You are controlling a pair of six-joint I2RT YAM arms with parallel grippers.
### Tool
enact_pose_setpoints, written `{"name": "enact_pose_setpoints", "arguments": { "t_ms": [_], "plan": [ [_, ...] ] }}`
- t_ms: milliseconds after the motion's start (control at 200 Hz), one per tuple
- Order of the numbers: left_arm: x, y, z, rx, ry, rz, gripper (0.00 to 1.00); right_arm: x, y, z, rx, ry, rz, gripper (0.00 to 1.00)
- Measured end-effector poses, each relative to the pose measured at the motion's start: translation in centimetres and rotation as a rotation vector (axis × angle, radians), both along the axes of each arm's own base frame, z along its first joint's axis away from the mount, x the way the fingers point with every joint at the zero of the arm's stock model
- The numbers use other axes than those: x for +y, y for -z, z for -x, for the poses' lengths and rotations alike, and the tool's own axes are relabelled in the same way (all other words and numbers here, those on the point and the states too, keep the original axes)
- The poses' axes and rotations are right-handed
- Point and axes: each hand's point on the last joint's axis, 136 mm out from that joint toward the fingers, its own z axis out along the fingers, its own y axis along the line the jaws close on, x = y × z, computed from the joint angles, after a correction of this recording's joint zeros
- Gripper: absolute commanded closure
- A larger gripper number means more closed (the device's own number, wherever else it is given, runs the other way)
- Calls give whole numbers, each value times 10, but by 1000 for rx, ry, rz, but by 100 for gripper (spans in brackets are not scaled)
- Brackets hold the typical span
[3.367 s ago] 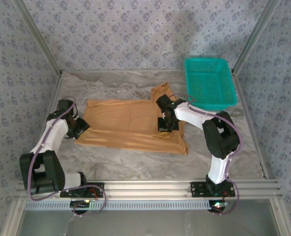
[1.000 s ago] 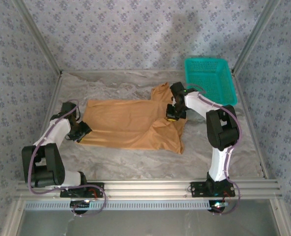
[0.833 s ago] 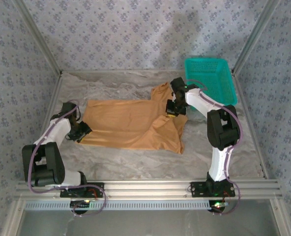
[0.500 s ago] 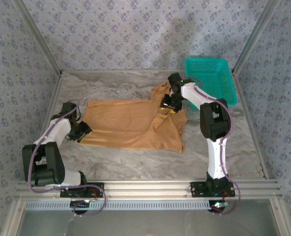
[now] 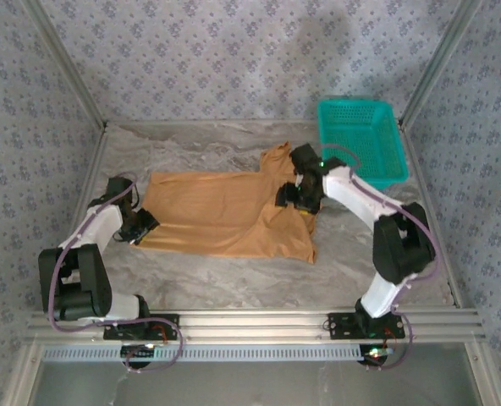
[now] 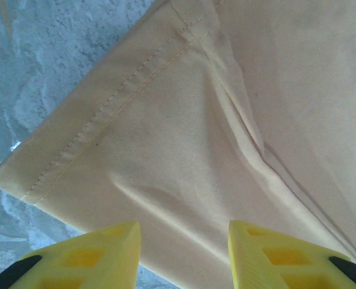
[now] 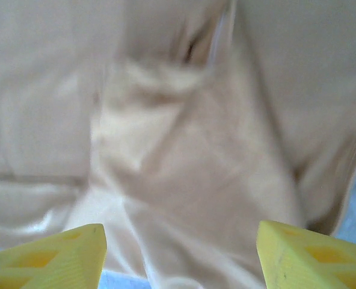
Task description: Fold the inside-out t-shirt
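Top external view gives me the inside-out t-shirt (image 5: 225, 211) spread on the worktop (image 5: 233, 279), left of the teal basket (image 5: 360, 139). My right claw (image 5: 291, 194) hangs over the rumpled shirt edge nearest the basket, jaws wide apart, gripping nothing. My left claw (image 5: 140, 224) sits at the corner farthest from the basket, jaws parted, also gripping nothing.
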Motion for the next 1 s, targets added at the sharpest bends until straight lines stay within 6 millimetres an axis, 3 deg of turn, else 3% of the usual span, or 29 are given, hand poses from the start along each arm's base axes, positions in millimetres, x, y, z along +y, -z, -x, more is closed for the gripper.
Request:
{"name": "enact_pose_setpoints", "arguments": {
  "t_ms": [130, 220, 325, 450, 615, 784, 879, 999],
  "plan": [
    [-2, 6, -3, -2, -8, 21, 58, 1, 35, 59, 93, -20, 2, 32],
    [3, 16, -2, 12, -34, 38, 57, -12, 60, 80, 149, 18, 23, 32],
    [23, 30, 6, 37, -116, 54, 57, -32, 81, 97, 205, 81, 48, 32],
    [35, 32, 8, 25, -175, 87, 57, -44, 77, 101, 164, 117, 27, 32],
    [32, 30, 10, -6, -172, 97, 58, -52, 78, 113, 162, 122, 25, 32],
    [20, 19, 29, -20, -155, 97, 57, -57, 71, 117, 174, 110, 83, 34],
    [14, 0, 30, -61, -123, 71, 57, -50, 50, 104, 130, 96, 84, 38],
    [10, -26, 20, -106, -80, 25, 57, -30, 14, 72, 14, 85, 20, 44]
  ]
}}
